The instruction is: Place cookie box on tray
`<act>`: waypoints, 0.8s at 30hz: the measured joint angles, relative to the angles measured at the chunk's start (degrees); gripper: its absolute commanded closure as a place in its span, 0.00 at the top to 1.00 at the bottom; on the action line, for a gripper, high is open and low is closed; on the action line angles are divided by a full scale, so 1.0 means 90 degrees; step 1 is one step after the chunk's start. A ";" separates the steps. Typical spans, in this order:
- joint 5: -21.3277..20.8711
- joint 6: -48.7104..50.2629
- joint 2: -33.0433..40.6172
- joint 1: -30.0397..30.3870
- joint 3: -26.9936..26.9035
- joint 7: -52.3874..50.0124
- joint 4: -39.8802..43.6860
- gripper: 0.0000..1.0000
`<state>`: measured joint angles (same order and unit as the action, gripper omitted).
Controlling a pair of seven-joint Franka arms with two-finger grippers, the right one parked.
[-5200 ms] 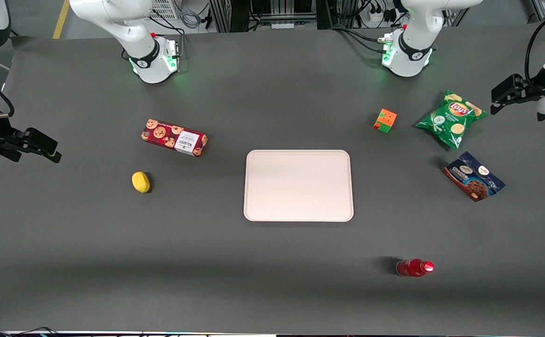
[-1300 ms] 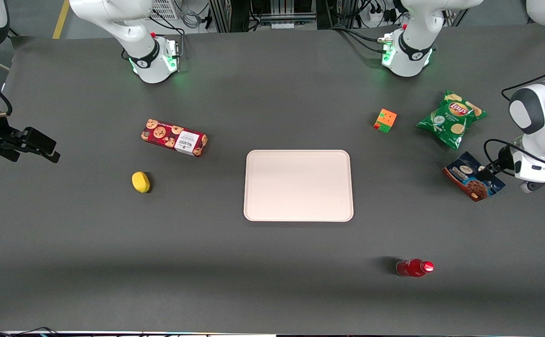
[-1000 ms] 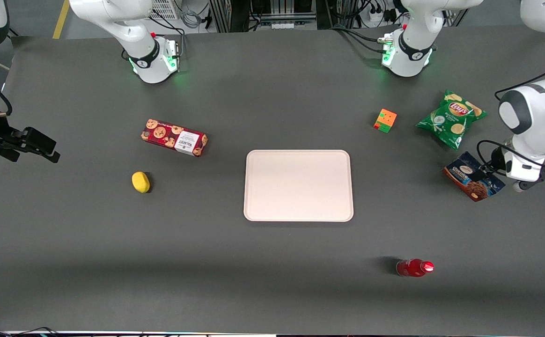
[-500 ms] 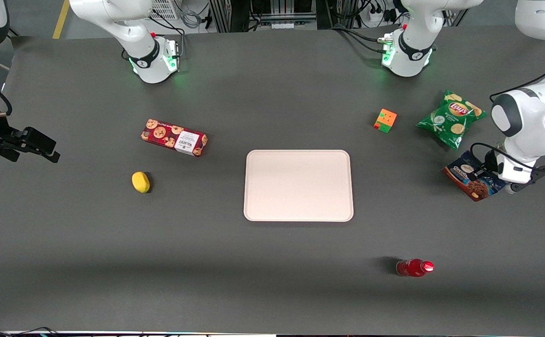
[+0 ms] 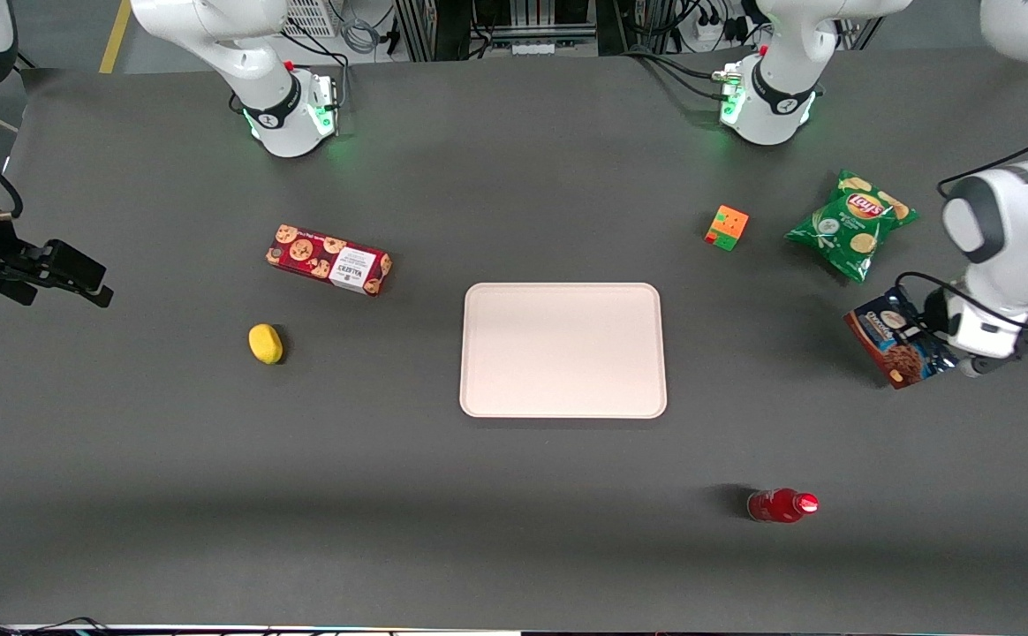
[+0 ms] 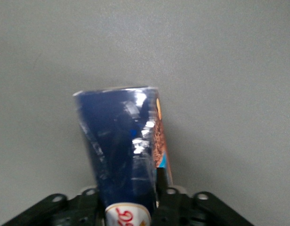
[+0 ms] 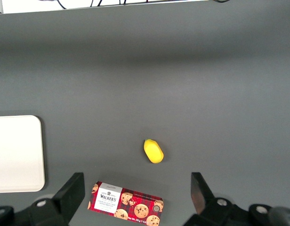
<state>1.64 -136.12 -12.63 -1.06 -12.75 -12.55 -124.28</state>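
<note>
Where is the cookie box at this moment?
The cookie box is gripped in the end effector at the working arm's end of the table, tilted, beside the tray and nearer the front camera than the green chip bag.

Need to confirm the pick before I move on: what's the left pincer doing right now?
Left pincer: shut on the cookie box, holding it tilted, toward the working arm's end of the table; the box is not yet on the tray.
</note>
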 measured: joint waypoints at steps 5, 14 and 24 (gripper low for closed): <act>0.0002 0.1487 0.0251 -0.0012 0.0159 0.0111 0.1113 0.00; -0.0017 0.4333 0.0510 -0.0039 0.0903 0.0123 0.3438 0.00; -0.0009 0.5687 0.0515 -0.0046 0.1979 -0.0061 0.4773 0.00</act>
<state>1.56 -84.94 -8.00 -1.47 5.06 -13.10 -81.32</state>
